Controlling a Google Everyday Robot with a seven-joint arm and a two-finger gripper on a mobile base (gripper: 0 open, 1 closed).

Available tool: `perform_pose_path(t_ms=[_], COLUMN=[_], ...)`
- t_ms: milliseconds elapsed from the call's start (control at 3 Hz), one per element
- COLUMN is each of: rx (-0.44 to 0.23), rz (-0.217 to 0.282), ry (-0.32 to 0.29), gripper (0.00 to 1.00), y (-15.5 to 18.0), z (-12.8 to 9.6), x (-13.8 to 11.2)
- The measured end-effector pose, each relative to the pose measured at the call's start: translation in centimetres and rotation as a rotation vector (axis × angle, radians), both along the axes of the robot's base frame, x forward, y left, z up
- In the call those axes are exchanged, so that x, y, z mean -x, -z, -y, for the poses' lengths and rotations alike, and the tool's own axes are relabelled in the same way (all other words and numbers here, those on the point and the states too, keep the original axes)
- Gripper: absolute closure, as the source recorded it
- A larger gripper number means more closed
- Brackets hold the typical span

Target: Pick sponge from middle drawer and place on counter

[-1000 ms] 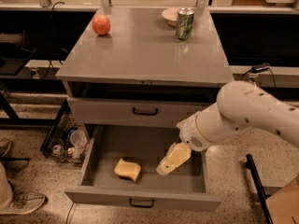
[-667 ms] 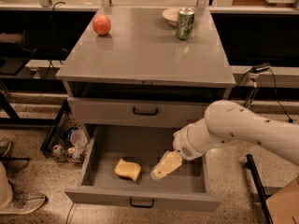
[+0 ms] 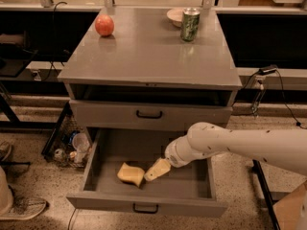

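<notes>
The pale yellow sponge (image 3: 130,173) lies on the floor of the open middle drawer (image 3: 144,206), left of centre. My gripper (image 3: 156,170), with cream-yellow fingers, reaches down into the drawer from the right on a white arm (image 3: 240,145). Its tip is right beside the sponge's right end, nearly touching it. The counter (image 3: 148,51) is the grey cabinet top above.
On the counter stand a red apple (image 3: 104,25) at the back left, a green can (image 3: 190,24) and a white bowl (image 3: 176,16) at the back right. A shut drawer (image 3: 149,114) sits above the open one. Clutter (image 3: 72,147) lies on the floor left of the cabinet.
My gripper has moved left and down inside the drawer, from well right of the sponge to right beside it. The sponge has not moved.
</notes>
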State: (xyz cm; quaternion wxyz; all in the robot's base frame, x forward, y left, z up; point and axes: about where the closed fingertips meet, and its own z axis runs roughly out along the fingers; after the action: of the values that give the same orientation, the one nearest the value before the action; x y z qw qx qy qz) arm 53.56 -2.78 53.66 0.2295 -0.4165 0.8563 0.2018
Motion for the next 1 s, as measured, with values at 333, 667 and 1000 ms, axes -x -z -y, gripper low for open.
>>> perform_pose_path(t_ms=[333,667,1000], rx=[0.000,0.009,0.006], rz=[0.000,0.037,0.091], ry=[0.000,0.015,0.000], gripper=[0.00,0.00,0.00], y=[0.0,1.7,4.2], z=[0.0,-0.4,-1.7], x=[0.0,-0.7,-2.3])
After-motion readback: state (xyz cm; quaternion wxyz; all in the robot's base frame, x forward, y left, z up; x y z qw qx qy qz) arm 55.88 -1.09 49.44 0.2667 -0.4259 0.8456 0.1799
